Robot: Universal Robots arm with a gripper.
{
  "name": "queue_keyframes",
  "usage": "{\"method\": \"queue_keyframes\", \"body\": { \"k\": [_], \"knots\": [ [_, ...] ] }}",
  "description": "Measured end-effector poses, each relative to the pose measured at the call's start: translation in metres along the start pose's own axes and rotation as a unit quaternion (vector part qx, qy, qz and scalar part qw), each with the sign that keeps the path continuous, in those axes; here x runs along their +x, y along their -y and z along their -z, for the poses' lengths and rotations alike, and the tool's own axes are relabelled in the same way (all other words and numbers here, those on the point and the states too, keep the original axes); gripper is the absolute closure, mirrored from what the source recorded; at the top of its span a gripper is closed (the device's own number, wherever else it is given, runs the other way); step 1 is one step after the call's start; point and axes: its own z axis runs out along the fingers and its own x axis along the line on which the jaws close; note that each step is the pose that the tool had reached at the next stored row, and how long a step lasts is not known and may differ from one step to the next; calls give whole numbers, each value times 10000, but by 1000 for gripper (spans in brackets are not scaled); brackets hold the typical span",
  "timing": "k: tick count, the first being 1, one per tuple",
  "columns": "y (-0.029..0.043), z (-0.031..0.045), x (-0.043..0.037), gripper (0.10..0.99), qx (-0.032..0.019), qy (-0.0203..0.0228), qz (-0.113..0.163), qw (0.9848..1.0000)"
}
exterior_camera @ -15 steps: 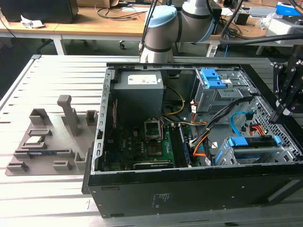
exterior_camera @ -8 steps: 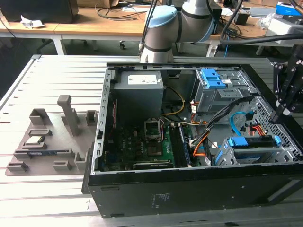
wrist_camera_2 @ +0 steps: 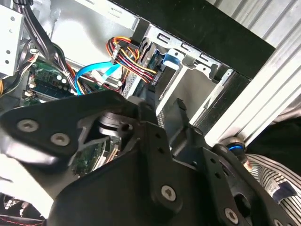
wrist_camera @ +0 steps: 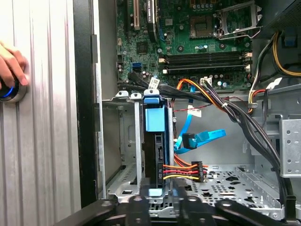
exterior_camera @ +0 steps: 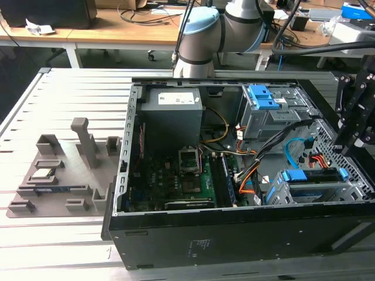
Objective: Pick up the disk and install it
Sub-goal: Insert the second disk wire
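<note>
Exterior view: open computer case (exterior_camera: 234,234) lying on the slatted desk (exterior_camera: 58,246). The disk (exterior_camera: 309,175), marked by its blue rails, sits in the drive cage (exterior_camera: 278,196) at the case's near corner on the exterior view's right. The gripper (exterior_camera: 357,126) hangs just above that corner; its jaws are partly open. A grey parts fixture (exterior_camera: 58,175) rests well apart, on the exterior view's left.

Second wrist view: gripper body (wrist_camera_2: 141,188) close over the cage wall; blue cable (wrist_camera_2: 94,73) and coloured power leads (wrist_camera_2: 129,59) beside it.

First wrist view: the disk (wrist_camera: 155,141) stands in its cage slot, blue tab (wrist_camera: 155,117) up, power leads (wrist_camera: 181,172) plugged beside it. A hand (wrist_camera: 10,63) rests on a button on the desk.

Risk, as judged: cables crowd the slot, so a move here could snag a lead or leave the disk half seated.
</note>
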Motion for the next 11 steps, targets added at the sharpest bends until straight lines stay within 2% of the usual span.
{"method": "queue_keyframes", "body": {
  "k": [2,4,6,8,11],
  "knots": [
    [-5,4,-20,725,0,-4,0,10000],
    [-43,9,-101,725,0,-4,1,10000],
    [-136,9,-197,725,0,-4,2,10000],
    [-231,-3,-233,725,0,-4,1,10000],
    [-367,-35,-240,725,3,-3,23,10000]
  ]
}}
